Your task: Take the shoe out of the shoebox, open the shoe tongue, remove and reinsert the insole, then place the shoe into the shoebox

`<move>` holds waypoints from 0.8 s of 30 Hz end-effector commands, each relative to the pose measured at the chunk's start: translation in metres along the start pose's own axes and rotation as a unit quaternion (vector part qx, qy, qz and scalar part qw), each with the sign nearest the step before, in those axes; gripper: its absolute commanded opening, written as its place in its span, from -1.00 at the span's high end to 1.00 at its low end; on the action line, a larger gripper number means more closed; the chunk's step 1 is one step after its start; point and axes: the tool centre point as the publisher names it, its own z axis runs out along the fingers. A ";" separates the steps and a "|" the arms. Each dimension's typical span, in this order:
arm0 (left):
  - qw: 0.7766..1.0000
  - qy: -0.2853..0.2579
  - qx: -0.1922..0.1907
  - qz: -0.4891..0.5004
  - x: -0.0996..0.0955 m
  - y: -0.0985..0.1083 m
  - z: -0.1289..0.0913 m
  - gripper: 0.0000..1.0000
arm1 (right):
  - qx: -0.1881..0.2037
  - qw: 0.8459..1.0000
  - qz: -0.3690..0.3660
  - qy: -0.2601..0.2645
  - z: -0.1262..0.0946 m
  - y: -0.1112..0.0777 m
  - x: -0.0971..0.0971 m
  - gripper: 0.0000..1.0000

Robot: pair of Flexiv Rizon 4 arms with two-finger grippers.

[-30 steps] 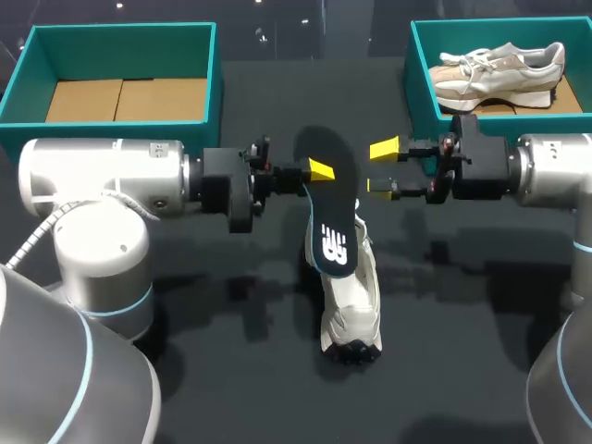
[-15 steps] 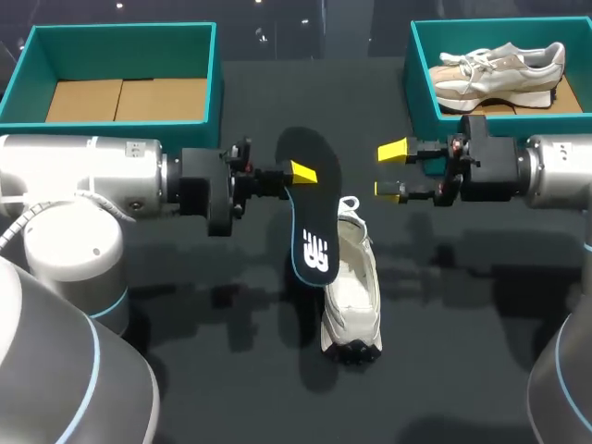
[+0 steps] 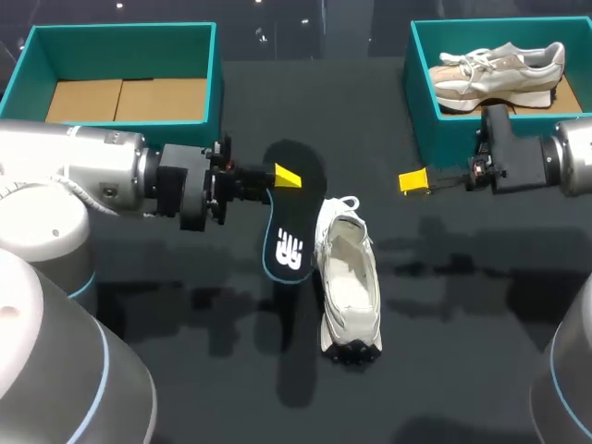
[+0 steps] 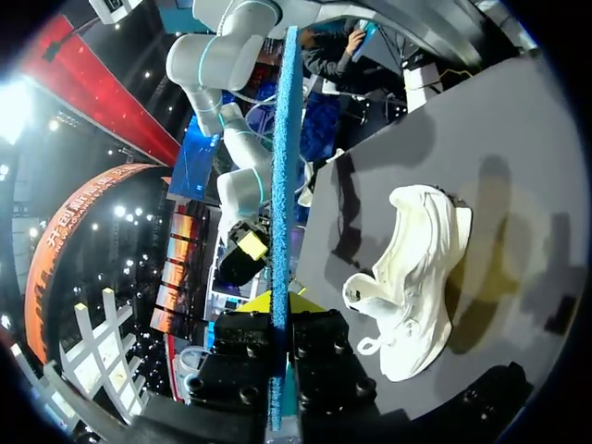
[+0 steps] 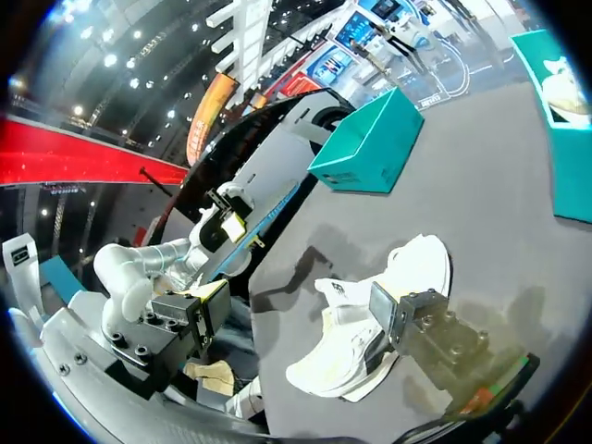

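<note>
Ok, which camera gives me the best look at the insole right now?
The head view: nearly all of the insole's dark top face shows, held at its edge by the left gripper. The left wrist view shows the insole only edge-on, a thin blue strip; the right wrist view, a distant sliver.

Even overhead light, dark matte table [image 3: 444, 370], soft overlapping shadows beside the white shoe [image 3: 350, 287]

On your dark tabletop [image 3: 444, 305] a white shoe [image 3: 350, 291] lies near the middle, opening upward. The left teal box [image 3: 214, 83] and right teal box [image 3: 421, 97] stand at the far corners, well apart.
</note>
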 end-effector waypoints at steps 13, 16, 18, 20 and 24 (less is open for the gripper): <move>0.998 -0.017 -0.018 -0.054 -0.003 -0.027 -0.012 1.00 | 0.014 0.993 -0.104 -0.049 -0.015 -0.017 0.012 -1.00; 0.994 -0.020 -0.018 -0.102 -0.003 -0.036 -0.017 1.00 | 0.026 0.984 -0.157 -0.080 -0.023 -0.030 0.014 -1.00; 0.991 -0.020 -0.009 -0.133 -0.003 -0.042 -0.021 1.00 | 0.032 0.977 -0.189 -0.096 -0.027 -0.037 0.015 -1.00; 0.984 -0.022 0.006 -0.174 -0.001 -0.049 -0.025 1.00 | 0.031 0.971 -0.212 -0.108 -0.030 -0.044 0.014 -1.00; 0.981 -0.012 0.000 -0.193 0.005 -0.069 -0.029 1.00 | 0.046 0.954 -0.271 -0.123 -0.034 -0.055 0.012 -1.00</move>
